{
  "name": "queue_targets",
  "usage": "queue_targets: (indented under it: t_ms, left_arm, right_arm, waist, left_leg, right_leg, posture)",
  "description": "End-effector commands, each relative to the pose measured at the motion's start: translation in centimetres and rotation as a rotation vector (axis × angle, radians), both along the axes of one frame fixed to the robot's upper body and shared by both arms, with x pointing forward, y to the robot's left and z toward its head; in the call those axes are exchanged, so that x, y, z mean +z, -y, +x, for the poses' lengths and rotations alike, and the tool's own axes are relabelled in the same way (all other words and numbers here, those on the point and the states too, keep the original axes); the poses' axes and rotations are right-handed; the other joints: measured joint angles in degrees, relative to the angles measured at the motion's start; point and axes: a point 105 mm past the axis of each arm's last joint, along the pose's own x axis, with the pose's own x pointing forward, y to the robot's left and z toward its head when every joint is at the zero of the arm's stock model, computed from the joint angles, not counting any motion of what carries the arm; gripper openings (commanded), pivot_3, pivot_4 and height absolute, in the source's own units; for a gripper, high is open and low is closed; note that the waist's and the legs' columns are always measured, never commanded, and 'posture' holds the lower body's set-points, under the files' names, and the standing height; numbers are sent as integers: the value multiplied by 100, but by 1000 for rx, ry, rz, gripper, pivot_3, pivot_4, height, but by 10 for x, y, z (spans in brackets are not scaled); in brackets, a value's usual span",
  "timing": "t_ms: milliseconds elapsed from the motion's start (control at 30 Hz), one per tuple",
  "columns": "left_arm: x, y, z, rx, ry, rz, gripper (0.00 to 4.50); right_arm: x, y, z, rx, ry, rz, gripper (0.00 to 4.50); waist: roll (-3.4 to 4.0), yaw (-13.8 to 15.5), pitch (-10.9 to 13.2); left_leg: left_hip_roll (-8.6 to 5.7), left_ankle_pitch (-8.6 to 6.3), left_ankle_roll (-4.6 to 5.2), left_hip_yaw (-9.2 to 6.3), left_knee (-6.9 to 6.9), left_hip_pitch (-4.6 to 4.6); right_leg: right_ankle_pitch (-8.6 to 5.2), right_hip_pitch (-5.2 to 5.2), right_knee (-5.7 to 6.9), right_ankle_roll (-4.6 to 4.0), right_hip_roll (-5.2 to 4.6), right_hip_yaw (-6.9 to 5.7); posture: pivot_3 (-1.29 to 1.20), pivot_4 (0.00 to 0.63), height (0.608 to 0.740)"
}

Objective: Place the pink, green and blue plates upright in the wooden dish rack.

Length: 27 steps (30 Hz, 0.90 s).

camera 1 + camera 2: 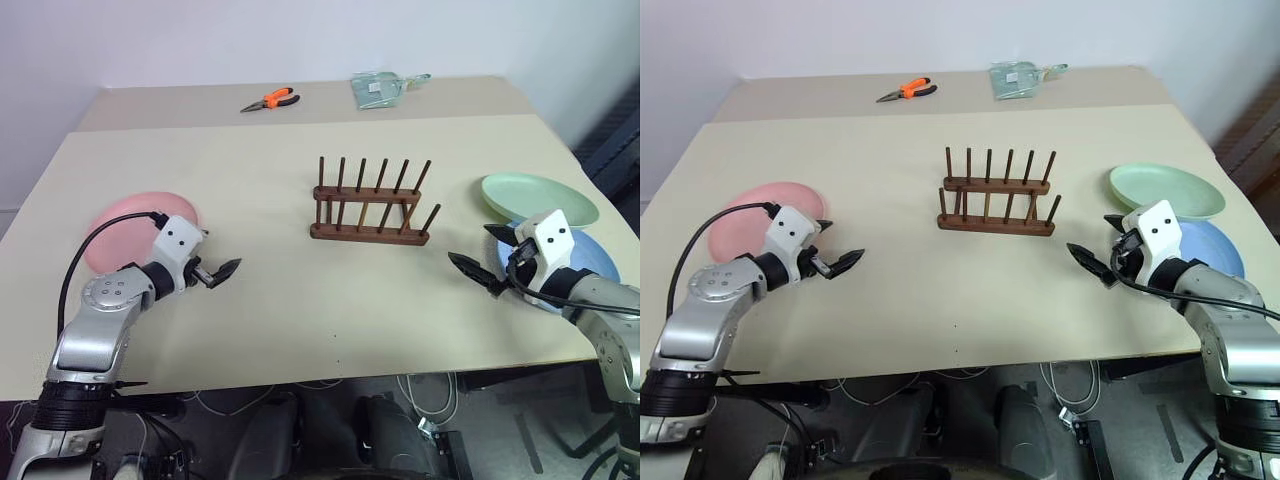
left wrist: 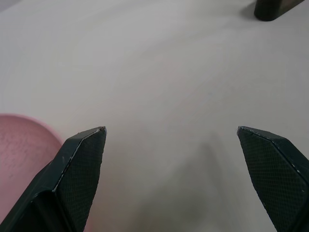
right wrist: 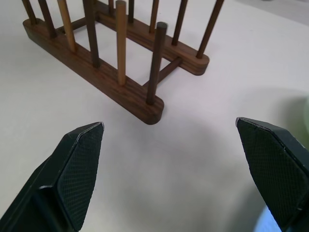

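Rack mid-table, empty, long axis left-right. Pink plate flat just behind left gripper; green plate overlapping blue plate behind right gripper. Both grippers spread wide, empty, tips angled inward toward rack. Each arm nearest own-side plates; first pick likely means reaching back outward.

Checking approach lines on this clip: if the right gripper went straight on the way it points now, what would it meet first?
Most likely the near end of the wooden dish rack. The right gripper, jaws open and empty, aims across bare table toward it; it tilts down, so it might touch the table first.
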Motion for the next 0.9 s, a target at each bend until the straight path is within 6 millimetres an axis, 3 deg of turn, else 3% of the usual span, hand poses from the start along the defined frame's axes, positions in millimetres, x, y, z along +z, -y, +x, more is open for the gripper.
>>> queue_targets:
  t_ms: [33,400,600,700,900]
  left_arm:
    - [8,8,-1,-24,33,3,4456]
    - [6,35,10,-129,17,-35,4456]
    - [-15,75,26,-353,-62,39,4456]
    - [-22,100,44,-428,-79,39,4456]
    - [-21,152,74,-505,-100,3,4456]
  right_arm:
    - [10,-3,3,7,52,-17,4500]
    - [4,-25,-1,99,0,8,4500]
    - [-3,-35,-7,67,26,-9,4500]
    - [-6,-40,-14,37,39,-6,4500]
    - [-7,-38,-33,-35,51,0,4500]
  waist:
    - [0,1,0]
    - [0,10,0]
    - [-1,32,0]
    - [-2,52,1]
    - [-5,168,0]
  left_leg:
    - [0,0,0,0,0,0]
    - [0,0,1,0,2,0]
    - [-2,1,1,0,4,0]
    - [-4,1,3,0,7,-2]
    - [-7,-4,13,-1,24,-14]
  right_leg:
    - [0,0,0,0,0,0]
    - [0,2,0,0,0,-2]
    - [1,4,1,1,2,-5]
    - [1,3,-2,2,2,-5]
    - [3,2,-4,7,5,-10]
  posture:
    - [0,150,719]
    - [0,150,719]
    - [0,150,719]
    - [0,150,719]
    - [0,150,719]
